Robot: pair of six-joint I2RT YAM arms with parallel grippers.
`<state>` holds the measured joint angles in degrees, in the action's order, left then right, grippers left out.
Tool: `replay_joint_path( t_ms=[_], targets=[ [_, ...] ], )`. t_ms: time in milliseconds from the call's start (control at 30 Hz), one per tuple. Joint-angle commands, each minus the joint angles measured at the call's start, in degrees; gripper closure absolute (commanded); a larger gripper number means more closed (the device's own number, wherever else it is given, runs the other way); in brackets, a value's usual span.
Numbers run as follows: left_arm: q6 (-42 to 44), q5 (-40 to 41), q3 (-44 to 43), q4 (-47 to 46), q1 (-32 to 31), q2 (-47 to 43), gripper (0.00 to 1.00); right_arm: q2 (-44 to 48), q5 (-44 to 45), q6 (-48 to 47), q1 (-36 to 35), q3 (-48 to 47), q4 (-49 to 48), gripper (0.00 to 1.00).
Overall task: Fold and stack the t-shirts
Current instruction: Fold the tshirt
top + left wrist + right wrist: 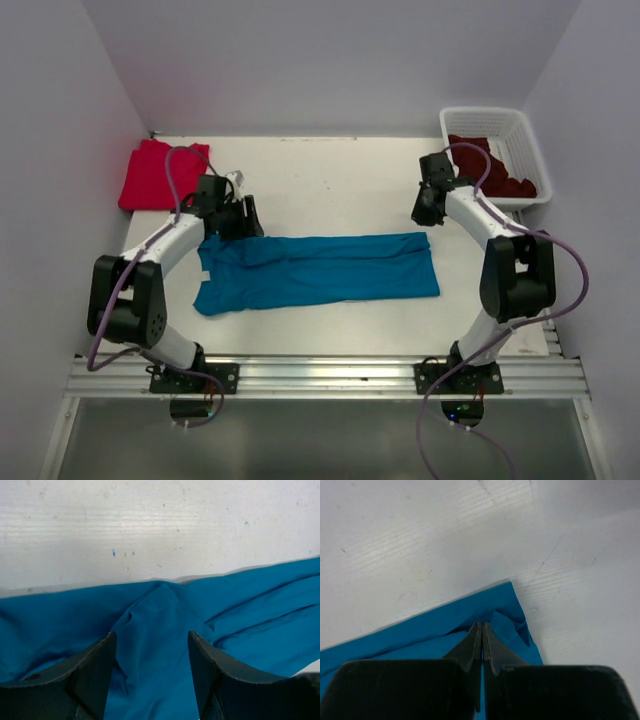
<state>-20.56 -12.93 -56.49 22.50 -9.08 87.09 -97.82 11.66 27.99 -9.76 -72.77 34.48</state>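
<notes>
A teal t-shirt [320, 268] lies folded into a long strip across the middle of the table. My left gripper [243, 217] hangs over its far left edge. Its jaws stand open above a raised wrinkle of teal cloth [260, 610], and the left gripper [152, 639] holds nothing. My right gripper [425, 207] hovers over the strip's far right corner. In the right wrist view the right gripper [481, 626] is shut above the teal corner [420, 630], and I see no cloth pinched between its tips. A folded red t-shirt [155, 172] rests at the back left. Dark maroon t-shirts [490, 165] lie in the basket.
A white lattice basket [520, 125] stands at the back right corner. Walls close in the table on the left, back and right. Bare white tabletop [330, 180] stretches between the red shirt and the basket.
</notes>
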Motion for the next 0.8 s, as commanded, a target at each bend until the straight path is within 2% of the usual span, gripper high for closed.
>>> replay_joint_path(
  t_ms=[0, 200, 400, 767],
  targets=[
    [-1.1, -5.3, -1.4, -8.2, -0.2, 3.8, 0.38, -2.4, -1.2, 0.8, -0.3, -2.1, -1.5, 1.0],
    [-2.4, -6.9, -2.9, -11.9, -0.3, 9.0, 0.41, -4.7, -1.9, 1.0, -0.3, -1.8, -2.8, 1.0],
    [-1.9, -6.3, -2.9, -9.2, -0.5, 10.5, 0.42, -4.4, -2.5, 0.8, -0.3, 0.9, -2.7, 1.0],
    [-1.3, -4.2, 4.1, -1.1, -2.3, -0.1, 0.43, 10.4, -3.8, 1.5, -0.3, 12.1, 0.7, 1.0]
  ],
)
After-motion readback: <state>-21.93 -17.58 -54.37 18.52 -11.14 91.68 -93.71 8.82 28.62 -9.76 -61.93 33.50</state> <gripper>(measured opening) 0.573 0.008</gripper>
